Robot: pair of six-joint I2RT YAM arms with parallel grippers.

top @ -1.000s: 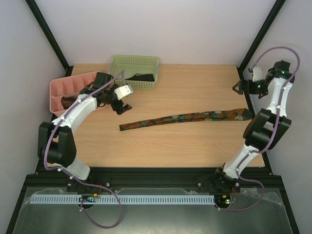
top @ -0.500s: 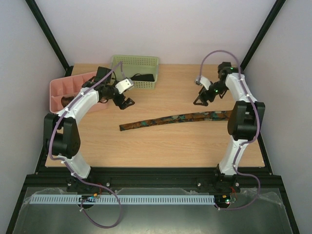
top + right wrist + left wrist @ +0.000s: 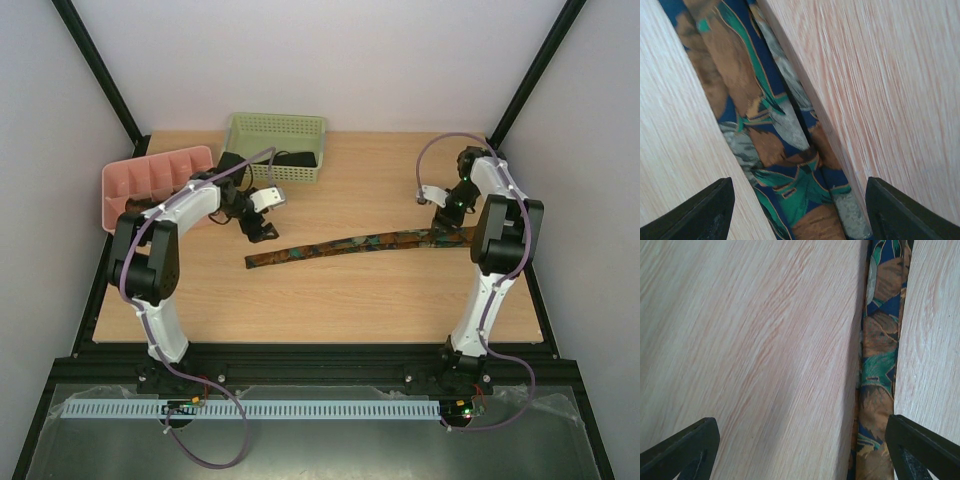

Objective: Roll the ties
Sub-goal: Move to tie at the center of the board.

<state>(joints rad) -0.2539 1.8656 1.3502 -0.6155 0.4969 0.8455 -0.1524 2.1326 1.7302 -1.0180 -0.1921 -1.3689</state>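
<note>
1. Now, the left gripper (image 3: pixel 262 232) hangs over the narrow end of the tie (image 3: pixel 370 242), fingers spread wide with nothing between the pads.
2. Seen from the left wrist, the tie (image 3: pixel 880 365) runs up through the gap of the left gripper (image 3: pixel 800 450), close against the finger (image 3: pixel 920 445) at the right of that view. Bare wood fills the rest of the gap, across to the other finger (image 3: pixel 685 445).
3. Over on the other side, the right gripper (image 3: pixel 452 212) sits above the tie's wide end, fingers parted too and pinching nothing.
4. From the right wrist, the tie (image 3: pixel 775 125) slants down between the two fingers of the right gripper (image 3: pixel 797 210), its blue, orange and green folds lying flat on the table (image 3: pixel 900 100). Whether either fingertip touches the cloth, I cannot tell.
5. Beyond the left fingers stand a pink tray (image 3: pixel 150 178) and a green basket (image 3: pixel 278 130), both well apart from the tie.
</note>
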